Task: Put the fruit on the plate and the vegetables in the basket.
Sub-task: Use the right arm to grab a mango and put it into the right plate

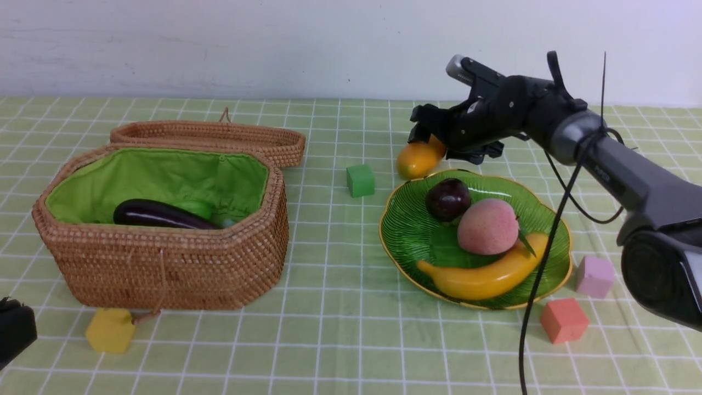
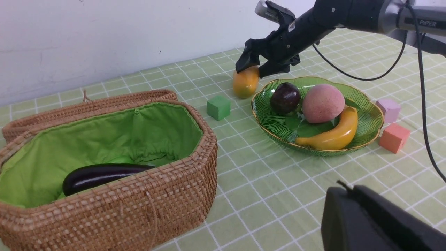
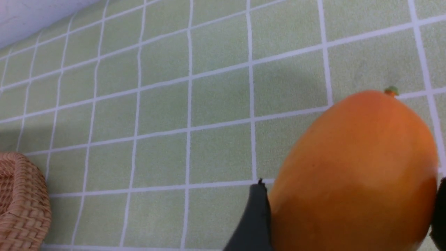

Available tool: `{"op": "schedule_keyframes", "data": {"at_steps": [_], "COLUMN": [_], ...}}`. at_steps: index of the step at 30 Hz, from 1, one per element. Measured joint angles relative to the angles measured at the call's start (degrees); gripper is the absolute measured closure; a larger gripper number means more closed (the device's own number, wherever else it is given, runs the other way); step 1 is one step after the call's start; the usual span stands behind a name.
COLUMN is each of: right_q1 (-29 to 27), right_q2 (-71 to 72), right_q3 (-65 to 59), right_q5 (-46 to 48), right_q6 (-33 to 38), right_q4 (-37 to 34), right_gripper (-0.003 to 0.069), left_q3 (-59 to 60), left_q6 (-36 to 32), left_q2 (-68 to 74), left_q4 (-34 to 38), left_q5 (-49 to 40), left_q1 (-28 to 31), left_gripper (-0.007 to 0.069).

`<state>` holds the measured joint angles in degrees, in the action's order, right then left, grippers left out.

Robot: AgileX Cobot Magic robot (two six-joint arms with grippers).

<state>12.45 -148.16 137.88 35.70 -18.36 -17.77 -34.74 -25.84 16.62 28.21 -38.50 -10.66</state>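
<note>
The right gripper has its fingers set on either side of the mango, which lies on the tabletop just behind the plate, long axis pointing away from the wrist.

Seen from my left wrist, taking the plate as landmark. On the plate: mangosteen, peach, banana. Just behind it, on the cloth: mango, with my right gripper open over its upper end. Beside the mango: green cube. Just beside the plate's right side: pink cube, red cube. Well apart from the plate: basket, open, holding the eggplant; its lid lies behind it.
</note>
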Motion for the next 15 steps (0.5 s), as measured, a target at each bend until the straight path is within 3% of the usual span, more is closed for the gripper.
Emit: {"op": "schedule_keyframes", "data": {"at_steps": [15], "right_q1": [0.5], "right_q2": [-0.3], "right_q3": [0.0], "right_q5": [1.8], "right_q6": [2.3], "right_q4": [0.4], "right_gripper": [0.0060], "left_q3": [0.0], "left_q6": [-0.1], "left_q2": [0.0], "left_q4": [0.1], "left_q5": [0.0], "left_q1": [0.0], "left_gripper": [0.0624]}}
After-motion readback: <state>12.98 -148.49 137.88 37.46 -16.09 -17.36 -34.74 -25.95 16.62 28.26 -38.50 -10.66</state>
